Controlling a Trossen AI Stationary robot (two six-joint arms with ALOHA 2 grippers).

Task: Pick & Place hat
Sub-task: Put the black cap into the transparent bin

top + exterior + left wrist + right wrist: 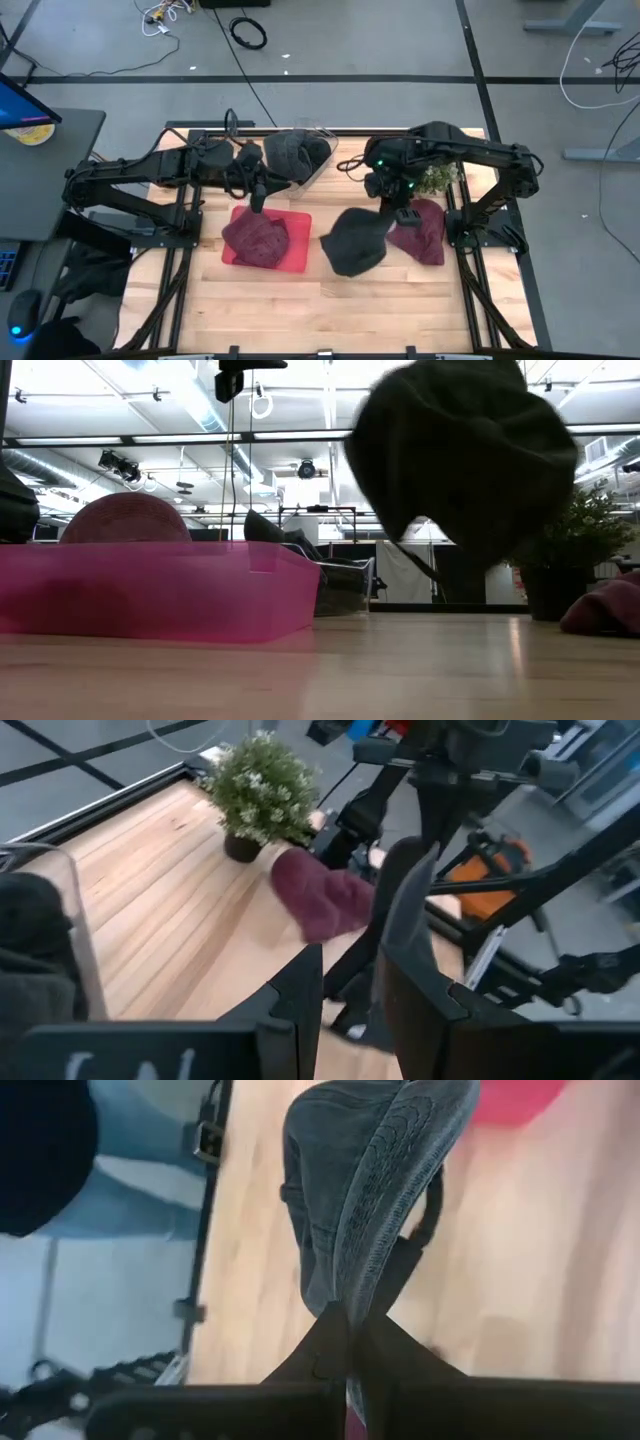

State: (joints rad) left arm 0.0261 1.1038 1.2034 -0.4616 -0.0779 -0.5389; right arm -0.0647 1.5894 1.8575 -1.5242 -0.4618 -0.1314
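A dark grey cloth hat [352,245] hangs from my right gripper [403,213], right of centre over the table. In the low view the hat [460,460] is clear of the wood. My right gripper [348,1320] is shut on the hat [370,1180]. My left gripper [258,198] hovers above the far edge of a pink tray [298,245]; its fingers [360,920] stand a little apart and hold nothing. A maroon hat [255,238] sits in the tray [150,590], where it shows as a dome [125,518]. My right gripper pinches the stitched brim of the dark grey hat [352,1295] between its two fingers. The fingers come from above, pointing down. The hat hangs below them, lifted clear of the table, with its bulk toward the table's left and near side.
A second maroon hat [422,232] lies on the table under the right arm, also seen in the low view [610,605]. A small potted plant [438,178] stands at the far right. A clear container [300,152] with a dark hat sits at the far middle. Bare wood lies along the near side.
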